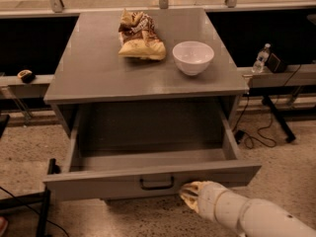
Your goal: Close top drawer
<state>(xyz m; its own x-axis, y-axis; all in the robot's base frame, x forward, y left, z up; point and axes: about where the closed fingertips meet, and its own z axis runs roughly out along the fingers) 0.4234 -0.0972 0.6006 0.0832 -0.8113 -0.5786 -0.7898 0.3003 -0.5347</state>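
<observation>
The top drawer (123, 177) is a wide, deep grey drawer pulled far out of the grey cabinet (98, 78). Its inside is empty. A small black bar handle (156, 182) sits at the centre of its long front panel. My gripper (190, 192) comes in from the bottom right on a white arm. Its tip is at the lower edge of the front panel, just right of the handle, and seems to touch the panel.
A crumpled chip bag (139, 36) and a white bowl (193, 57) rest on the cabinet top. A water bottle (260, 58) stands on a ledge at right, with cables (256, 137) on the floor below. A black stand (44, 201) is at lower left.
</observation>
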